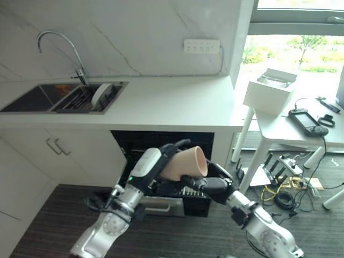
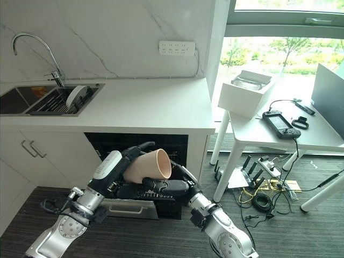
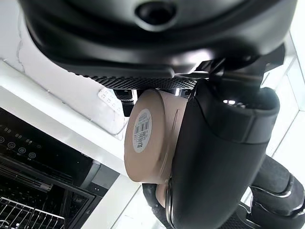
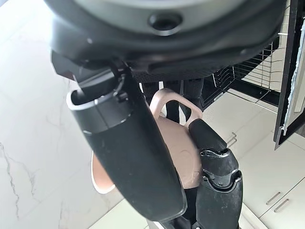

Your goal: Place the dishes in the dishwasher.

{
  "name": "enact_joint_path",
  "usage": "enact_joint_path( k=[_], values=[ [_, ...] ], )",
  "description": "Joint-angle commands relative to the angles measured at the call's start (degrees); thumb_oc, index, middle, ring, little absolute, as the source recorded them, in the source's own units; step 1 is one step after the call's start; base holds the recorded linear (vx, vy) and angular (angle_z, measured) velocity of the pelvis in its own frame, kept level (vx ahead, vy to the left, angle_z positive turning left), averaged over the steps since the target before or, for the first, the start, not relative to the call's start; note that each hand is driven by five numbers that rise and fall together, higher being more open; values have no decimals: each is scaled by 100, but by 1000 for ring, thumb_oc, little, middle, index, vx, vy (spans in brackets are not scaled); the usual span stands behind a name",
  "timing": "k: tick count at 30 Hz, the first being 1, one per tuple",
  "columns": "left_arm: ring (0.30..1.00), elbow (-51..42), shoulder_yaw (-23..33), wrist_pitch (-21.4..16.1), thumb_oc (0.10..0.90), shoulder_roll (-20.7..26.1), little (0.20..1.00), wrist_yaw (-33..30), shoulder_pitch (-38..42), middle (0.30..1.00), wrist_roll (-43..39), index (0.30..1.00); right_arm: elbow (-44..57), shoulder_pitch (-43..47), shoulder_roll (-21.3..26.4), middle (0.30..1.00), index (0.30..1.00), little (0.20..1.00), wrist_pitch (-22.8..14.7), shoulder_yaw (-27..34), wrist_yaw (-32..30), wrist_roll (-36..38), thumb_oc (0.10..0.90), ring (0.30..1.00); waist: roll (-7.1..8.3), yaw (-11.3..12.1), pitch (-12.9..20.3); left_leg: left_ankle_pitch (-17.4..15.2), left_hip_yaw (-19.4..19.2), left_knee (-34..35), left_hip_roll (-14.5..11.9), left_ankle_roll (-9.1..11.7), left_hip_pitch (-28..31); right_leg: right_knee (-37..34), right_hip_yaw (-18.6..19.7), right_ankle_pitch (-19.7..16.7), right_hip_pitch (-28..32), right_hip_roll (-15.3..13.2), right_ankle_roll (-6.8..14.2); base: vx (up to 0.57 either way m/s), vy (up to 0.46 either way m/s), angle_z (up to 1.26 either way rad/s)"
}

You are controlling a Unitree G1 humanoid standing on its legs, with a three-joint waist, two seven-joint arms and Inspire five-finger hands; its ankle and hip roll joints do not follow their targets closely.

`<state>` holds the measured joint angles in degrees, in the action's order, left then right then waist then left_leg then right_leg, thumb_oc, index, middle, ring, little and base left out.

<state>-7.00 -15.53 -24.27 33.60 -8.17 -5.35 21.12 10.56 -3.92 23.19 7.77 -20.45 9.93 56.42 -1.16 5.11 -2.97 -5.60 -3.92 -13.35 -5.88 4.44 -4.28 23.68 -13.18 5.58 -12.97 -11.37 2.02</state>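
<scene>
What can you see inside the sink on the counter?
In the sink a dark rack holds one white plate standing on edge. The rack's bars cover whatever lies beneath, so that cannot be seen.

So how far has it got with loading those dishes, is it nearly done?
Not nearly, by the look of it. The dishwasher under the counter is open with its rack pulled out. In hand: a beige cup, gripped by the left hand above the rack, with the right hand at it too. Left: setting the cup in, and at least a white plate standing in the sink's drainer.
</scene>
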Motion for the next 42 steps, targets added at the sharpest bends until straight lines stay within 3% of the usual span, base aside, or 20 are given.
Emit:
enact_joint_path(
  k=[1, 22, 29, 38, 42],
  values=[
    [900, -234, 665, -386, 800, 258, 900, -622, 155, 900, 169, 900, 566, 811, -535, 300, 300, 300, -1157, 1156, 43, 643, 400, 300, 39, 42, -55, -485, 27, -384, -175, 17, 84, -649, 24, 285, 986, -102, 520, 0, 0, 0],
    [900, 556, 1236, -442, 800, 273, 900, -1366, -244, 900, 537, 900, 350, 743, -655, 300, 300, 300, -1325, 1476, 117, 484, 400, 300, -21, 49, -5, -408, -8, -384, -223, 81, 35, -649, 56, 311, 931, -73, 466, 1, 3, 1],
    [900, 635, 1505, -508, 800, 48, 900, -1385, -324, 900, -387, 900, 365, 697, -725, 300, 300, 300, -1370, 1504, 103, 197, 400, 300, -27, 54, 4, -378, 10, -384, -237, 106, 28, -649, 27, 319, 950, -61, 434, 15, -23, 1],
    [900, 641, 1572, -572, 800, -181, 900, -1291, -313, 900, -800, 900, 380, 711, -718, 300, 300, 300, -1356, 1603, 91, 43, 400, 300, 10, 46, 4, -334, 39, -384, -252, 139, 11, -649, 29, 332, 957, -16, 383, 15, -11, 3],
    [900, 607, 1645, -542, 800, -353, 900, -1025, -315, 900, -1673, 900, 445, 644, -733, 300, 300, 300, -1332, 1626, 28, -159, 400, 300, 40, 48, -7, -299, -19, -384, -269, 153, 32, -649, -31, 338, 992, -21, 359, 59, -45, 0]
  ],
)
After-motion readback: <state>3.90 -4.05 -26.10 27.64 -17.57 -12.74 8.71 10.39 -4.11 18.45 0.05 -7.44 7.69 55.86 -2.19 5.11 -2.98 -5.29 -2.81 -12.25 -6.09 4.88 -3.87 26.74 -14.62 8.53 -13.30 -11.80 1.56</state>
